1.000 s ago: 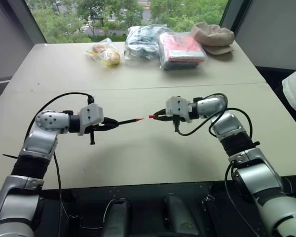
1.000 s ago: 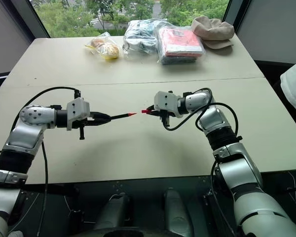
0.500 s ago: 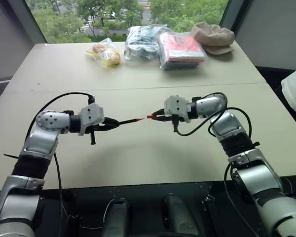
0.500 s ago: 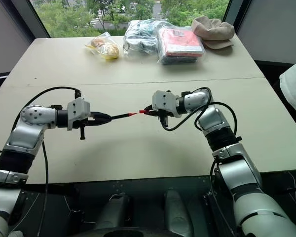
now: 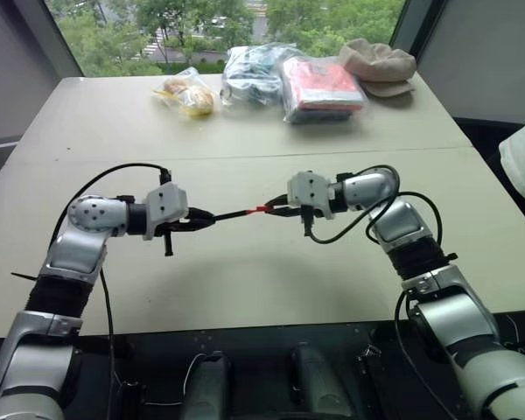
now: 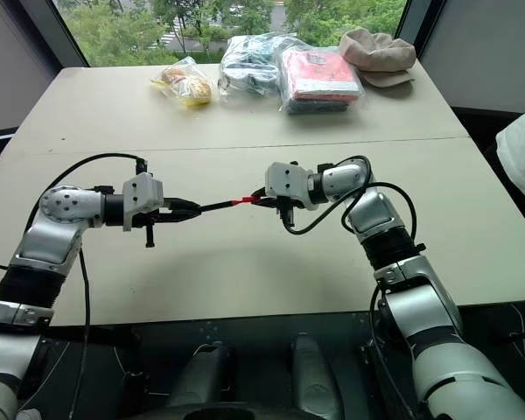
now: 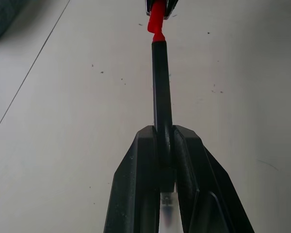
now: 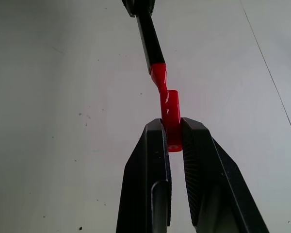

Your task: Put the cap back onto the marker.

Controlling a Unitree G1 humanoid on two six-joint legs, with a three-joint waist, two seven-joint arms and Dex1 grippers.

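Above your pale table [image 5: 245, 280], the marker [image 5: 232, 213] meets the cap [image 8: 171, 116] tip to mouth, slightly off-line in the right wrist view. Your left end effector [image 5: 208, 219] is clamped on the barrel, your right end effector [image 5: 269, 208] on the cap, both arms pointing inward.

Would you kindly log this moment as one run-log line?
left tool: shut on marker | right tool: shut on cap | cap mouth at marker's red tip, not seated | both above table
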